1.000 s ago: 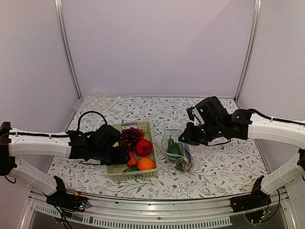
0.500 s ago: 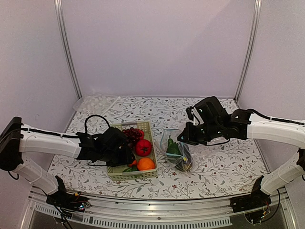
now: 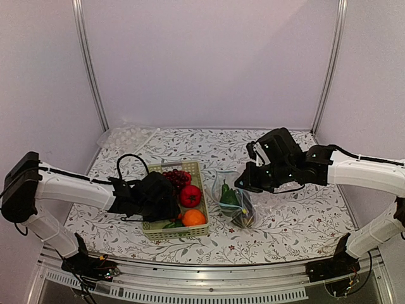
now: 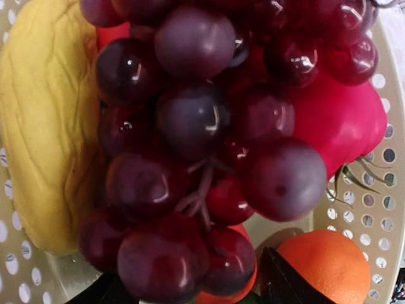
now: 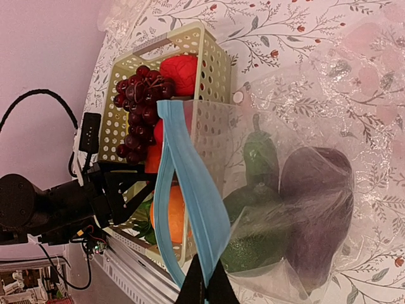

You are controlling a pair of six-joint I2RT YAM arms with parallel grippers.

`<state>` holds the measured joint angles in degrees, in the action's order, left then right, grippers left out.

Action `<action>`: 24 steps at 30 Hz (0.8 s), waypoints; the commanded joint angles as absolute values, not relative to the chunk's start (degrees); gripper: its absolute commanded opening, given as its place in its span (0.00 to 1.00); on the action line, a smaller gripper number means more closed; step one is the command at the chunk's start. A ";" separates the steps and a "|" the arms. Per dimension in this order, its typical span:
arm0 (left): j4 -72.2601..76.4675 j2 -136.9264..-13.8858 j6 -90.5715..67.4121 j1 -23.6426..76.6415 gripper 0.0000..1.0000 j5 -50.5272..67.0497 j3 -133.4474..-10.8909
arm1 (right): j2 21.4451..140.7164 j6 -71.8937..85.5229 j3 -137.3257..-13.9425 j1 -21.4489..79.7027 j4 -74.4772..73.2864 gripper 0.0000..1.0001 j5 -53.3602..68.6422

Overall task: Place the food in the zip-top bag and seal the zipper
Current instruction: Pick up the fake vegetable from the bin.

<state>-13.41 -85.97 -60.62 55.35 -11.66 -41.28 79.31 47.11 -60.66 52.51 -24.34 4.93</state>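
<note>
Right gripper (image 5: 204, 288) pinches the zipper (image 5: 190, 190), holding the bag (image 5: 297, 126) open beside the basket (image 5: 215, 69). The eggplant (image 5: 316, 202) and a green vegetable (image 5: 253, 240) are already inside. Left gripper (image 4: 196, 288) is down, spread around the near end of the grapes (image 4: 190, 126) — yellow food and orange (image 4: 323, 266) not yet bagged, sealing undone.

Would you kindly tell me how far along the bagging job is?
Done: the eggplant and a green vegetable lie inside the zip-top bag. In hand: the right pincer is shut on the zipper, while the open left pincer is down around the near end of the grapes. Left: grapes, yellow food, red fruit and orange sit in the basket; the zipper is unsealed.
</note>
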 commanded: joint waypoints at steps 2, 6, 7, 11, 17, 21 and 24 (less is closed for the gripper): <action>-10.96 -88.16 -59.42 54.05 0.64 -13.72 -41.46 | 80.22 46.85 -61.26 52.88 -23.05 0.00 5.36; -10.50 -89.43 -59.16 53.36 0.63 -13.79 -41.39 | 80.32 46.85 -61.26 52.83 -22.96 0.00 5.36; -10.44 -89.65 -59.02 53.27 0.62 -13.95 -41.46 | 80.33 46.85 -61.24 52.84 -23.00 0.00 5.36; -10.53 -90.54 -58.59 52.81 0.59 -15.00 -41.75 | 80.50 46.89 -61.26 52.90 -22.84 0.00 5.58; -11.79 -89.02 -57.97 52.21 0.45 -14.30 -41.75 | 80.22 47.02 -60.86 52.88 -22.72 0.00 5.37; -15.42 -83.61 -56.75 52.21 0.38 -12.13 -41.59 | 80.00 47.07 -60.73 52.83 -22.73 0.00 5.27; -19.56 -76.86 -55.30 51.91 0.35 -10.14 -41.40 | 79.85 47.13 -60.59 52.89 -22.69 0.00 5.19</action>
<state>-14.70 -84.86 -57.80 52.88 -12.21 -41.28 79.99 47.13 -60.66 52.51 -23.92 5.10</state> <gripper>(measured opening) 0.423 0.006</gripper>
